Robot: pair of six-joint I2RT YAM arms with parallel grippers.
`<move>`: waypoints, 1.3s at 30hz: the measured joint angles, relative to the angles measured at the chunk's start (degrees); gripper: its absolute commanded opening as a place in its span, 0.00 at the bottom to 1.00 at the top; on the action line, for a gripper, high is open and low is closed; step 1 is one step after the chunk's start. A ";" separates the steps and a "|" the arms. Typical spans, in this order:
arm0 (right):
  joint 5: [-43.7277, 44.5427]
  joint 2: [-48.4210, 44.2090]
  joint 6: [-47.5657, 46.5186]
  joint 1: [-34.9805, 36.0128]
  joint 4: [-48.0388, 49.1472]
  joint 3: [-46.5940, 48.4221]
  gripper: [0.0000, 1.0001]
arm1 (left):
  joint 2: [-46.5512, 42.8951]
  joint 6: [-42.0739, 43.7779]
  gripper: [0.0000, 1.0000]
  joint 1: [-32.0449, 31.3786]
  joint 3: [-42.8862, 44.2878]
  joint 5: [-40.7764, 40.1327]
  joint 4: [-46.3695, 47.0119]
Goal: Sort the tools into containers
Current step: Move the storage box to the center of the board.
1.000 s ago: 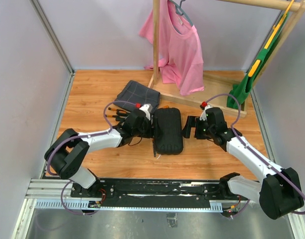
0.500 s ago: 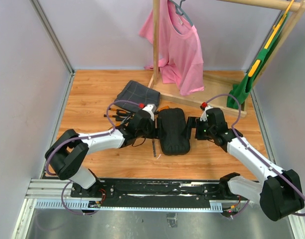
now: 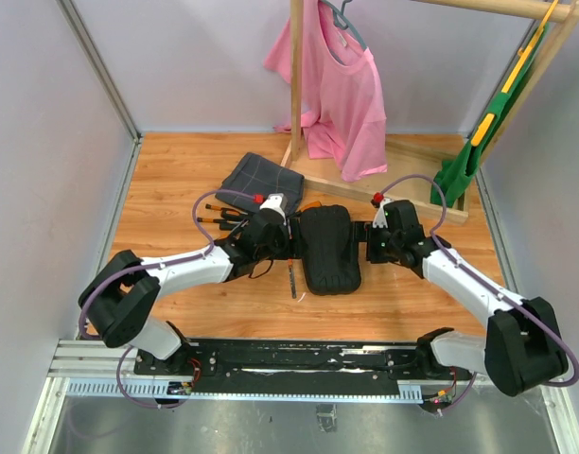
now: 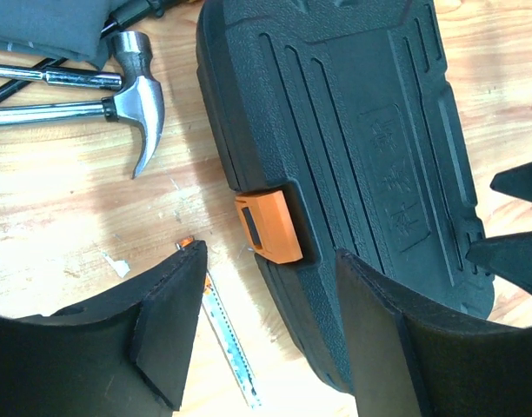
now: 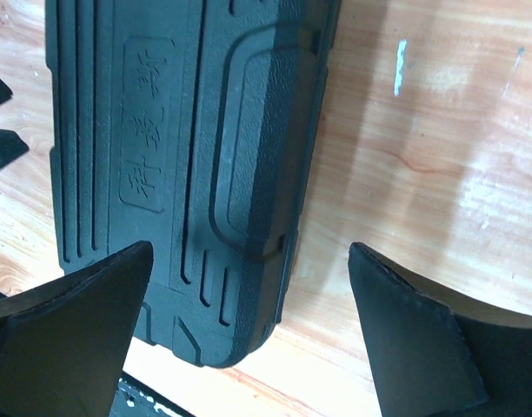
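Note:
The black tool case [image 3: 329, 251] lies shut in the middle of the table, its orange clasp [image 4: 268, 228] facing left. My left gripper [image 3: 289, 248] is open at the clasp side: one finger [image 4: 170, 321] hangs over the wood, the other over the lid. On the opposite long edge of the case [image 5: 188, 156] my right gripper [image 3: 367, 240] stands wide open, straddling that edge. A steel-headed hammer [image 4: 136, 104] and slim screwdrivers [image 3: 219, 216] lie left of the case. Neither gripper holds anything. No pliers show.
A thin toothed blade [image 4: 227, 321] lies on the wood just left of the case. A dark grey checked cloth [image 3: 261, 175] sits behind the tools. A wooden rack [image 3: 365, 184] with a pink shirt [image 3: 342, 85] and a green garment [image 3: 474, 142] stands at the back.
The case has slid a little to the right. The right gripper has shifted slightly down and in toward the case.

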 measured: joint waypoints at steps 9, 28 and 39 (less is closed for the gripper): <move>-1.49 5.73 -0.26 0.00 4.20 3.69 0.90 | 0.52 -0.37 0.64 0.61 0.00 -1.33 -0.46; -5.95 15.45 2.45 0.00 10.25 7.17 0.99 | 0.17 -0.35 0.64 1.84 0.00 -1.68 -1.27; -4.31 16.68 2.27 0.57 9.29 9.94 0.99 | 0.17 -0.35 0.64 1.84 0.00 -1.36 -1.40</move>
